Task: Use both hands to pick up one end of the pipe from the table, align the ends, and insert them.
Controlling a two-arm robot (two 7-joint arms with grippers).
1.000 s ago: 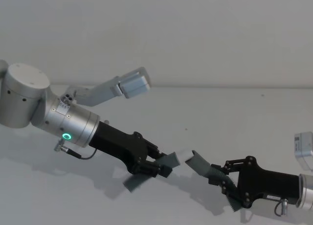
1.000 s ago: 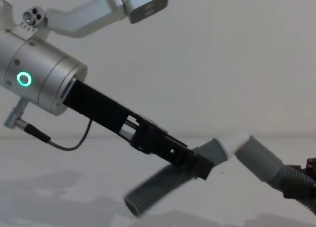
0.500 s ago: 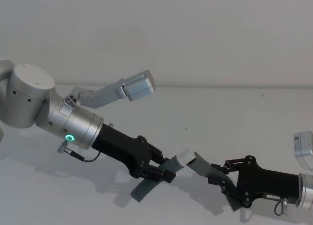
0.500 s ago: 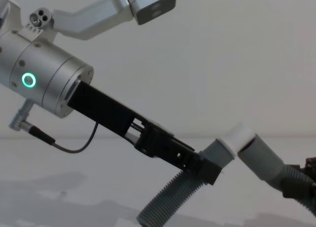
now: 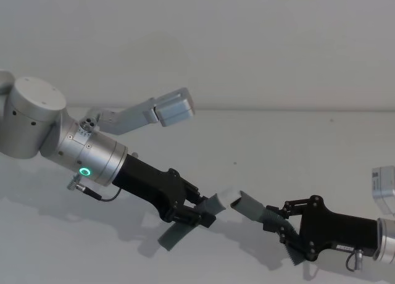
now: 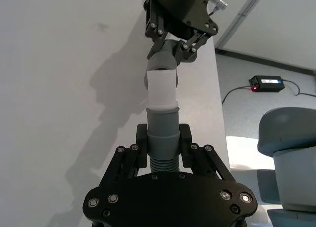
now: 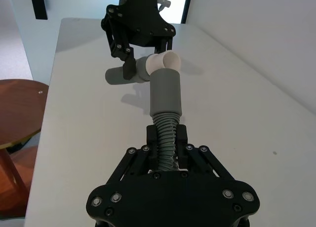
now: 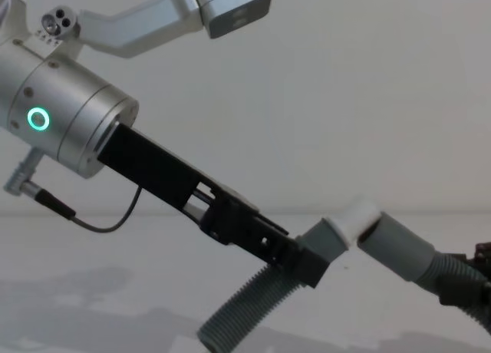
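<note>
My left gripper (image 5: 202,214) is clamped on the cuff (image 6: 163,131) behind the white tip (image 8: 354,216). My right gripper (image 5: 276,221) clamps the hose (image 7: 166,126) behind the socket (image 8: 395,245). Both are above the table (image 5: 308,142), near centre. The tip is at the socket mouth and touches it, axes still angled. Insertion not begun, in my judgement.

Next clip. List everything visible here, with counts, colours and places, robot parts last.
tipped hose piece: 1, dark grey, white tip, centre, tip at the socket's mouth
socket hose piece: 1, dark grey, right of centre
table: 1, white, under both arms
round wooden top: 1, brown, beside the table
black box: 1, red light, on the floor
left gripper: 1, black, shut on tipped hose piece
right gripper: 1, black, shut on socket hose piece
</note>
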